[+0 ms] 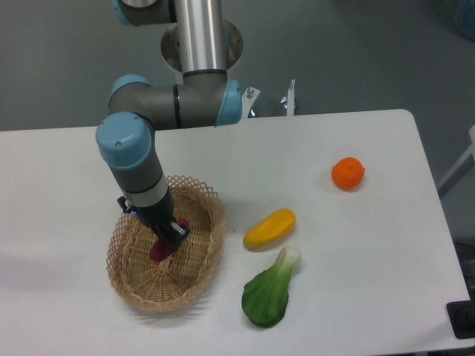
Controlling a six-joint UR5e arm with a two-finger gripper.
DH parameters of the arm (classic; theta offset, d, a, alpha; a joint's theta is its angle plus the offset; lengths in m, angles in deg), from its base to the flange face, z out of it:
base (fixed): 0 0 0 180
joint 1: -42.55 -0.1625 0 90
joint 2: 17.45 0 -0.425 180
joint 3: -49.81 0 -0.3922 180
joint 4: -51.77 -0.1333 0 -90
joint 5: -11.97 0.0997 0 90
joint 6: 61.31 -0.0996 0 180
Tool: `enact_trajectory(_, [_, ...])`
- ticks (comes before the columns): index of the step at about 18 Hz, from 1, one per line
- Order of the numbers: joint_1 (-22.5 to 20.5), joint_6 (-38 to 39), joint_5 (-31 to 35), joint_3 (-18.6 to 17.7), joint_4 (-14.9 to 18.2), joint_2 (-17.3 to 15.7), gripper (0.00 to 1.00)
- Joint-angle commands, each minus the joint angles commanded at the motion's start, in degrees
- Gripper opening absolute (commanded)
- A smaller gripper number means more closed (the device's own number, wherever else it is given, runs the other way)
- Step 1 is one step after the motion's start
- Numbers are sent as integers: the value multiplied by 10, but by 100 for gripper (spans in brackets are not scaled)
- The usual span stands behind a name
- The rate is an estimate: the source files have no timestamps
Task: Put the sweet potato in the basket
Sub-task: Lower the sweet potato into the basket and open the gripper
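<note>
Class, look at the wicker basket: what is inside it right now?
Inside the basket is nothing yet; above it is the sweet potato, held in the gripper. The gripper covers most of it.
</note>
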Motion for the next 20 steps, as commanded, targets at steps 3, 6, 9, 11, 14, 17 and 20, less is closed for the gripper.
enact_trajectory(3, [10, -28, 17, 1, 0, 13, 27])
enact_trajectory(6, [12, -30, 17, 0, 0, 21, 27])
enact_trajectory(9, [12, -29, 16, 0, 0, 21, 30])
enact_trajectory(11, [12, -29, 16, 1, -1, 21, 38])
enact_trajectory(14, [12, -26, 15, 3, -2, 18, 78])
enact_trajectory(17, [11, -22, 16, 16, -9, 12, 100])
enact_trajectory(20, [4, -17, 14, 46, -11, 7, 100])
